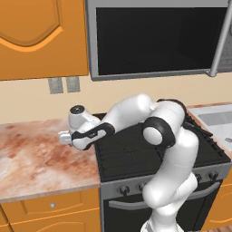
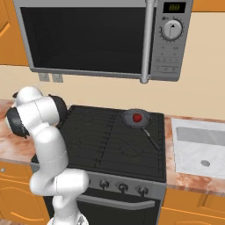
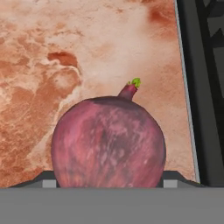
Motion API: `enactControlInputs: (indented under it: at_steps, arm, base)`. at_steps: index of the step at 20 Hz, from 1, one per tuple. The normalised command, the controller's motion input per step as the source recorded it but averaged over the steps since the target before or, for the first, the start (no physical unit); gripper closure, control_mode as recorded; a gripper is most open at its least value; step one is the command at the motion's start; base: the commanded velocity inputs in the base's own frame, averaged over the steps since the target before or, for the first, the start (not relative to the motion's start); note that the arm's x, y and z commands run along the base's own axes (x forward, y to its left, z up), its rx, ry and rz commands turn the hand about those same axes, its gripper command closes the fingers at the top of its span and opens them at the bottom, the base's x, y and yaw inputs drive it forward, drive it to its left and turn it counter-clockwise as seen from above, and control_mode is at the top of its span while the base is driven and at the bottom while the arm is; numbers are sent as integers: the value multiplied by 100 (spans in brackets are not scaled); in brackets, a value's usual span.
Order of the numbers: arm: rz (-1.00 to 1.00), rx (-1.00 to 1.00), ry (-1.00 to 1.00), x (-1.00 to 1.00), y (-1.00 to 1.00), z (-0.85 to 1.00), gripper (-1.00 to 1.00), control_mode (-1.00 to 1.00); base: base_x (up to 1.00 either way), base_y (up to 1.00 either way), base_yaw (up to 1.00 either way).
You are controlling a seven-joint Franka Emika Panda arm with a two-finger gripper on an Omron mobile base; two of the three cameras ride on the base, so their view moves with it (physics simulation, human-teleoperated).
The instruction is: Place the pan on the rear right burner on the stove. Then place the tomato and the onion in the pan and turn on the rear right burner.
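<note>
White glossy rounded arm (image 1: 174,154) segments, dark joint rings, grey end cap.

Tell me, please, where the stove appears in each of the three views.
Left base view: the stove lies from the centre to the right, in the lower half.
Right base view: the stove takes the middle.
Hand view: its black edge runs down the right side.
Shared landmark: the reddish marble counter along its left side.

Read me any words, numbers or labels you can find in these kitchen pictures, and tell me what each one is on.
Microwave display: greenish digits, too blurred to read.
Marks around its dial and on the buttons below: too small to read.
Stove, its knobs and the counter: no text.
</note>
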Motion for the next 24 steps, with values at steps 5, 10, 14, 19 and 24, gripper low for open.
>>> enactControlInputs:
  at_steps: [5, 10, 14, 19, 24]
  arm:
    - [0, 0, 0, -22, -20, 26, 100, -100]
    - [0, 0, 0, 0, -25, 46, 100, -100]
    - [0, 0, 0, 4, -36, 39, 100, -100]
    - [0, 0, 0, 0, -39, 21, 100, -100]
    - [0, 0, 0, 0, -46, 1, 100, -100]
  base:
    - [0, 0, 0]
    - [0, 0, 0]
    - [0, 0, 0]
    - [0, 0, 0]
    - [0, 0, 0]
